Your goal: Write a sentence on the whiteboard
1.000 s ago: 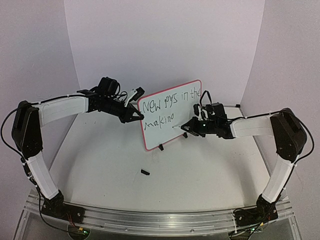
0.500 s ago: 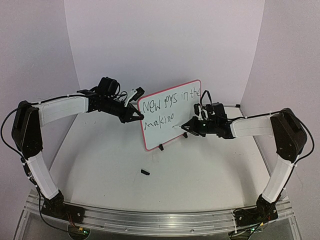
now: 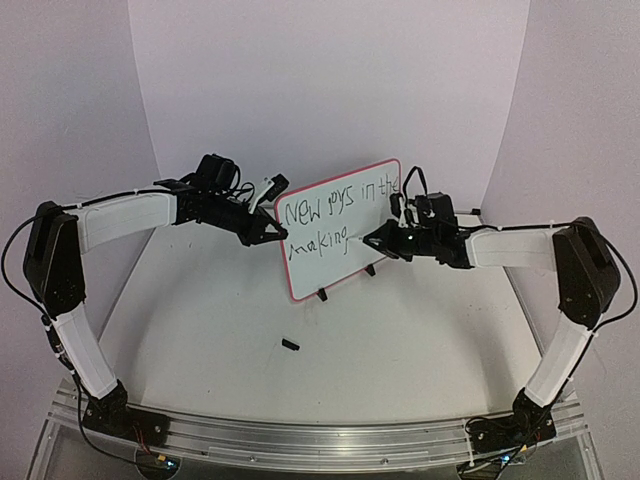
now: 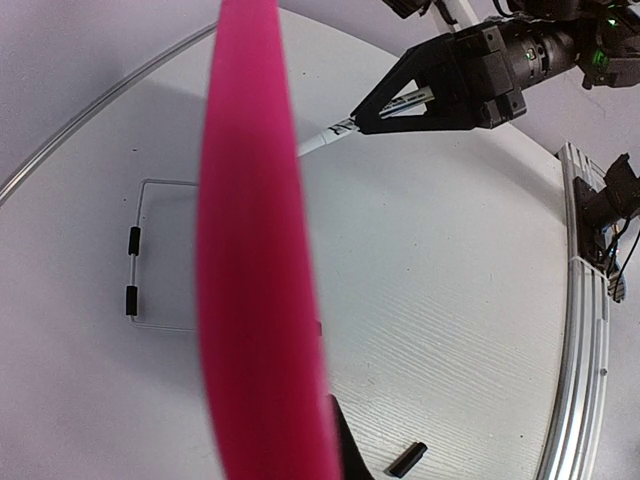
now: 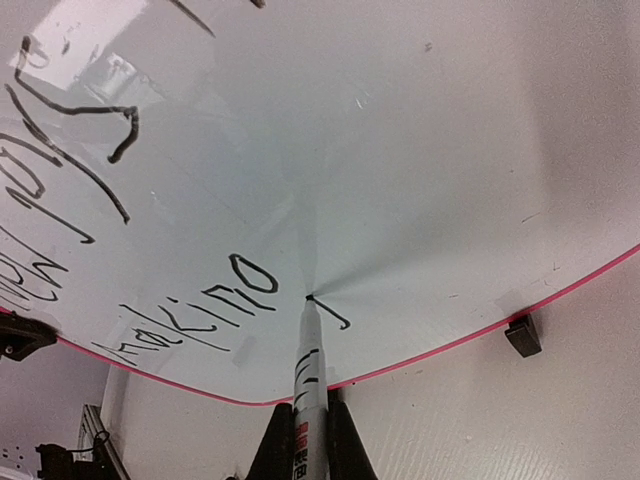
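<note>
My right end effector [image 3: 373,240], clamped on the marker [image 5: 308,380], has just hooked a stroke after "makino". My left end effector [image 3: 277,233] pinches the whiteboard [image 3: 330,272]; the sentence [image 3: 325,212] looks nearly done.

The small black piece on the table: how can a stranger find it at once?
Find the whiteboard with the pink frame, standing on the table. In front of it, toward the arm bases, lies a short black piece. Unlike the board's black feet, it lies apart from the board.
</note>
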### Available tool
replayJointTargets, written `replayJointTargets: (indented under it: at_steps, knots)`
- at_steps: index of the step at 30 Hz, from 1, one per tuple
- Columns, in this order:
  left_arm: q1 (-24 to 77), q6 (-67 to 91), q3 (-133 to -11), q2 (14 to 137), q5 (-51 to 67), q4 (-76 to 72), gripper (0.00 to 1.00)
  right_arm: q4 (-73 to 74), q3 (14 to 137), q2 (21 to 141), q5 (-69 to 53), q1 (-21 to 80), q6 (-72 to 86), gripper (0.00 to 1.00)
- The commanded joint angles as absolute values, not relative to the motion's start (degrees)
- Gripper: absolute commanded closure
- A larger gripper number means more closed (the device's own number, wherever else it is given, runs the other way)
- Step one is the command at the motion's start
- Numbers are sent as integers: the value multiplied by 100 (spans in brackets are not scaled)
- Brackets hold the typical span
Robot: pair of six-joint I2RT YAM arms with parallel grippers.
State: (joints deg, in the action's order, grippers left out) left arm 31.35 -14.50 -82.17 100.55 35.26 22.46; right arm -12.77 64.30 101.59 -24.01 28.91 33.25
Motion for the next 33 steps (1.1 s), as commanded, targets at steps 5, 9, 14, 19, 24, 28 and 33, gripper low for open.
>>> replayJointTargets:
  at_steps: [5, 9, 14, 19, 24, 28, 33]
  knots:
    - [3340, -1523, -8200, 10200, 3840, 3068, 100, -1512, 6806, 9775, -2208, 2868, 3194, 100]
    - [3340, -1527, -8200, 10197, 3851, 3068, 100, -1512, 6816, 9718, -2224, 2867, 3180, 100]
    - [3340, -1526, -8200, 10201, 3854, 3059, 100, -1519, 6752, 9563, -2332, 2870, 3165, 100]
    - [3340, -1518, -8200, 10200, 3858, 3057, 100, -1538, 6618, 9362, -2432, 2870, 3119, 100]
    - [3340, -1513, -8200, 10205, 3868, 3050, 100, -1536, 6345, 9223, -2366, 2873, 3111, 100]
    - [3340, -1515, -8200, 10204, 3870, 3050, 100, -1530, 6167, 9305, -2246, 2869, 3112, 100]
    - [3340, -1519, -8193, 10205, 3843, 3059, 100, -1516, 6078, 9435, -1977, 2868, 3177, 100]
